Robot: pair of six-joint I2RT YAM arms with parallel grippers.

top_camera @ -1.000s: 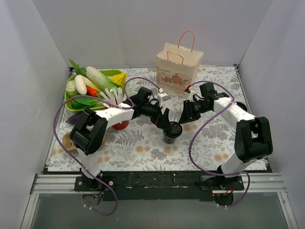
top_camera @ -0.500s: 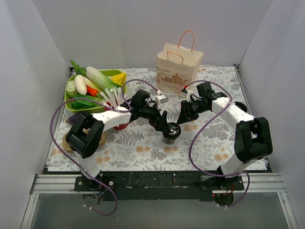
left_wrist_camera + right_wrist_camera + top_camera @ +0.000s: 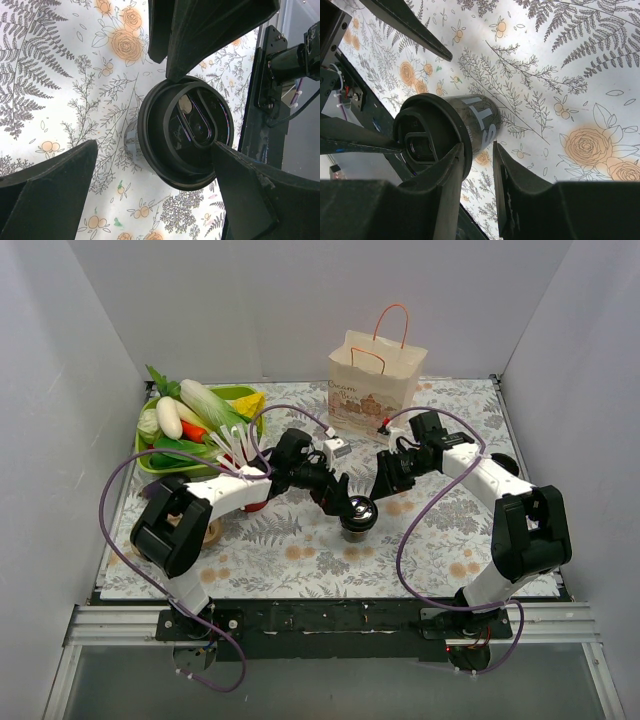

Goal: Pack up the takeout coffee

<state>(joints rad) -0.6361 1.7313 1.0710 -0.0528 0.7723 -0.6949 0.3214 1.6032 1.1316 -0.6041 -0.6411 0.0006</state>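
The takeout coffee (image 3: pixel 359 512), a dark cup with a round black lid, stands upright on the floral cloth at the table's middle. In the left wrist view the takeout coffee (image 3: pixel 185 132) shows from above. My left gripper (image 3: pixel 155 147) is wide open around it, with one fingertip (image 3: pixel 222 150) at the lid's rim. The left gripper (image 3: pixel 343 500) comes in from the cup's left. My right gripper (image 3: pixel 478 147) has its jaws a narrow gap apart with nothing between them, right beside the cup (image 3: pixel 470 117). This right gripper (image 3: pixel 385 483) sits just up and right of the cup.
A paper bag (image 3: pixel 372 390) with orange handles stands open at the back centre. A green tray (image 3: pixel 232 393) of vegetables sits at the back left. A red cup (image 3: pixel 252 503) with white straws is half hidden under the left arm. A dark object (image 3: pixel 507 462) lies behind the right arm.
The right gripper has stayed beside the cup. The left arm's elbow has swung left while its gripper stays at the cup.
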